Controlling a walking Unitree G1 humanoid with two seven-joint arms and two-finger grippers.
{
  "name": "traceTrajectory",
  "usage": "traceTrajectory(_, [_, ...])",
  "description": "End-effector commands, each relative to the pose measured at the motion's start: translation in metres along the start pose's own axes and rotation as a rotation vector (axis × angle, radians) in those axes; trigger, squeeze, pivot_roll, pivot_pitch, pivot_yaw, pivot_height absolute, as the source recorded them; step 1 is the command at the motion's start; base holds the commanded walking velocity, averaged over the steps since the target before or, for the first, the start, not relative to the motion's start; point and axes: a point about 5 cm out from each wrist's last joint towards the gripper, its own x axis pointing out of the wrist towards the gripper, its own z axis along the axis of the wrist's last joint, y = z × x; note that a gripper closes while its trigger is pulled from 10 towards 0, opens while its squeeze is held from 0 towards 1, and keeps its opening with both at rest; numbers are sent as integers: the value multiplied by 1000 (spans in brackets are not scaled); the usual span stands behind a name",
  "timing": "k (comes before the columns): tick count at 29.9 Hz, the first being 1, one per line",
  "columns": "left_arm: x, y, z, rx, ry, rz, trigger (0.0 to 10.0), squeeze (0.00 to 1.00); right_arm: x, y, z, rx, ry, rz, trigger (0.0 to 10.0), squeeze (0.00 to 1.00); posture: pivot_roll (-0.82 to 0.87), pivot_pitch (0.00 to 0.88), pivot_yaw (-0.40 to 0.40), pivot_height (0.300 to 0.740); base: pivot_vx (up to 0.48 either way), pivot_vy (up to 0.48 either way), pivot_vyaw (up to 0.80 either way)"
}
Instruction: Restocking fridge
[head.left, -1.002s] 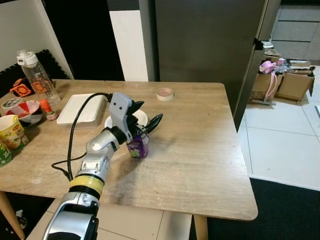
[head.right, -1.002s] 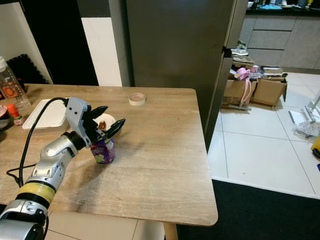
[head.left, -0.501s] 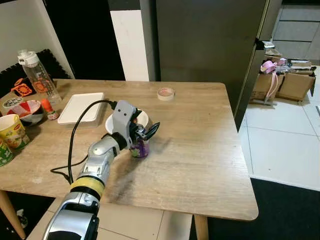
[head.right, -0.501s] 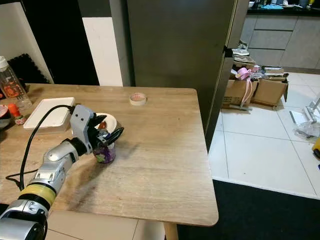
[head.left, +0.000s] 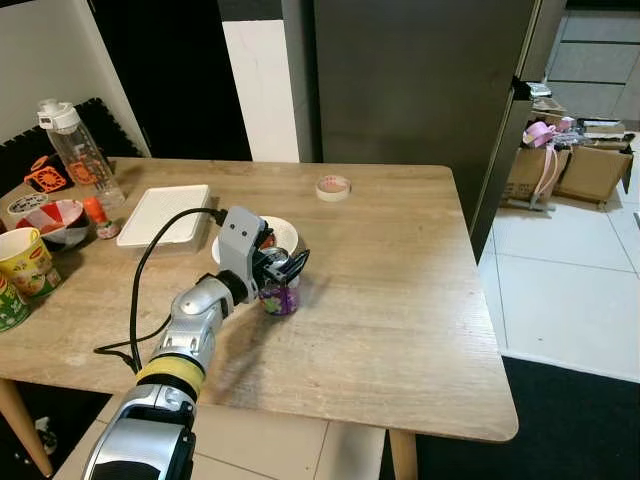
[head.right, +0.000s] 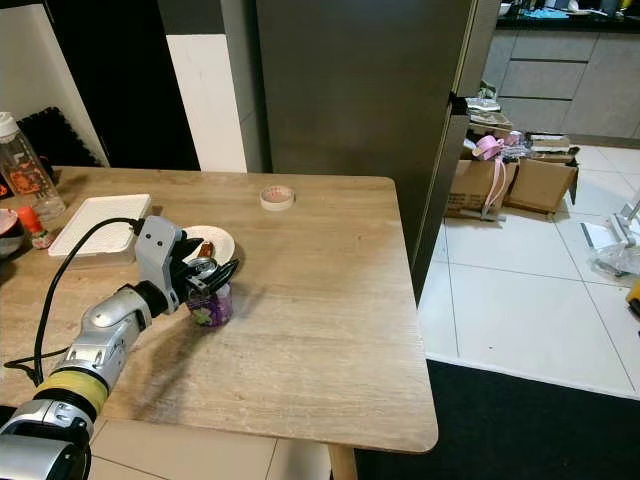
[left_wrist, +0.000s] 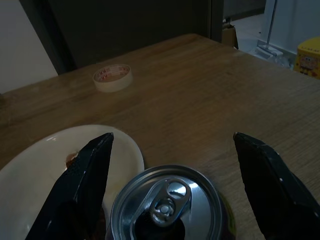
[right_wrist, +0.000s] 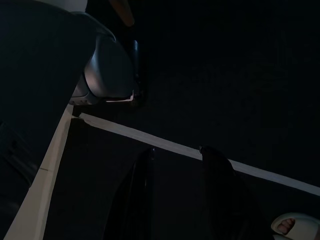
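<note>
A purple drink can (head.left: 279, 298) stands upright on the wooden table (head.left: 400, 300), right beside a white plate (head.left: 283, 233) with a bit of food on it. My left gripper (head.left: 284, 262) is low over the can and open. Its black fingers (left_wrist: 85, 190) sit on either side of the silver can top (left_wrist: 167, 205) with a gap to each. The dark fridge (head.left: 410, 90) stands closed behind the table. In the dark right wrist view my right gripper (right_wrist: 175, 149) hangs by my side, open a little, with nothing in it.
A tape roll (head.left: 332, 187) lies near the table's far edge. A white tray (head.left: 163, 214), a clear bottle (head.left: 75, 150), a small red bottle (head.left: 95, 216), a bowl (head.left: 50, 222) and a noodle cup (head.left: 28, 262) crowd the left end. Cardboard boxes (head.left: 570, 165) sit on the tiled floor at right.
My left gripper has come down from above the can to its top, and its fingers have narrowed around it. The can has not moved.
</note>
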Motion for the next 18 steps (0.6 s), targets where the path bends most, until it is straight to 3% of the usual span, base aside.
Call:
traceTrajectory(1, [-3, 5, -3, -3, 21, 15, 10000, 0, 0, 1, -1, 15, -2, 0, 10000, 0, -122, 0, 40, 740, 0, 0, 0])
traceTrajectory(18, [-4, 4, -12, -40, 35, 52, 10000, 0, 0, 0, -2, 15, -1, -1, 10000, 0, -122, 0, 40, 740, 0, 0, 0])
